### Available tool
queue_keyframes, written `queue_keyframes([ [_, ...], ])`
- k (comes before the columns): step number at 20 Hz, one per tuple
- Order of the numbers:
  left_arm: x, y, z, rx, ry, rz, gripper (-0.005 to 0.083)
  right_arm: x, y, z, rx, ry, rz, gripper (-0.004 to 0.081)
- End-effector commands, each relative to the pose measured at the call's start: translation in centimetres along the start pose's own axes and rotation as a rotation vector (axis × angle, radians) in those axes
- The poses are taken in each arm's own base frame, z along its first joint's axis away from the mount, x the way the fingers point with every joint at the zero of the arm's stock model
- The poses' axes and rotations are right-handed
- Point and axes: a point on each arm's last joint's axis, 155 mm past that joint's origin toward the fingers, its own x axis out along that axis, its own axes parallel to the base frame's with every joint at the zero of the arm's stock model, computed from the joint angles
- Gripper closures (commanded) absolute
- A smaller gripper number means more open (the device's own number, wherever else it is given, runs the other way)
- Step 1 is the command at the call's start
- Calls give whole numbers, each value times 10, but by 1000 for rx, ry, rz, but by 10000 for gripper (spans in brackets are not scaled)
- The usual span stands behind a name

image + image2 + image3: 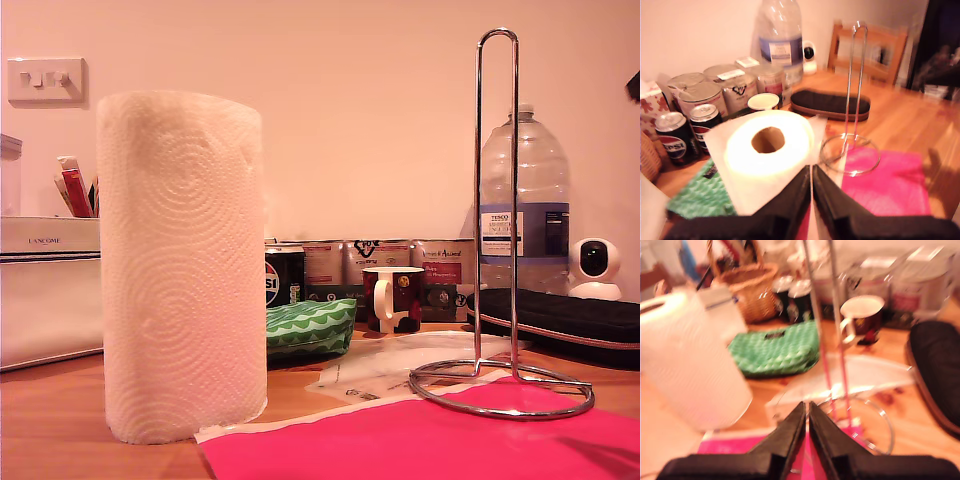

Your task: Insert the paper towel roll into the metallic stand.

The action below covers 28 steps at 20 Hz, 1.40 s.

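The paper towel roll (185, 265) stands upright on the wooden table at the exterior view's left, a fat white embossed cylinder. The metallic stand (497, 200), a tall chrome loop on a ring base, stands apart from it at that view's right, partly on a pink mat (430, 440). Only the dark tip of one gripper shows in the exterior view, at its right edge. My first gripper (811, 169) hovers shut and empty just above and in front of the roll (767, 150), whose hollow core faces up. My second gripper (807, 405) is shut and empty close before the stand (825, 315), with the roll (685, 360) off to one side.
Behind the roll and stand are a green pouch (310, 328), a mug (393, 298), several cans, a large water bottle (523, 200), a black case (560, 315) and a small white camera (596, 268). A white box (48, 285) is at the exterior view's left. A wicker basket (747, 287) stands further back.
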Motion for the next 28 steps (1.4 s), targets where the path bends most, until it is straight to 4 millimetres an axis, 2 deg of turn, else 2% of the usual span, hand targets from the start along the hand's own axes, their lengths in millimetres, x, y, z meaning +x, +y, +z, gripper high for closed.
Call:
queue_keyframes([
  [1, 4, -1, 2, 89, 51, -17, 797, 6, 5, -9, 5, 40, 27, 782],
  [3, 11, -4, 1, 160, 140, -67, 775, 11, 8, -15, 7, 77, 45, 780],
  [5, 19, -6, -5, 188, 250, -109, 659, 15, 8, -19, 9, 101, 44, 762],
  [8, 31, -10, 1, 199, 354, -167, 460, 21, 7, -17, 10, 103, 38, 690],
  [10, 44, -11, -1, 245, 418, -192, 354, 24, 7, -14, 8, 97, 40, 676],
  [12, 58, -5, -9, 287, 492, -181, 284, 25, 7, -13, 5, 96, 40, 676],
  [15, 69, -4, -20, 298, 603, -183, 238, 26, 6, -16, 7, 107, 39, 676],
  [18, 82, 2, -13, 344, 605, -155, 235, 27, 6, -16, 7, 108, 40, 676],
  [28, 107, 6, -37, 392, 675, -190, 236, 27, 6, -14, 6, 100, 41, 676],
])
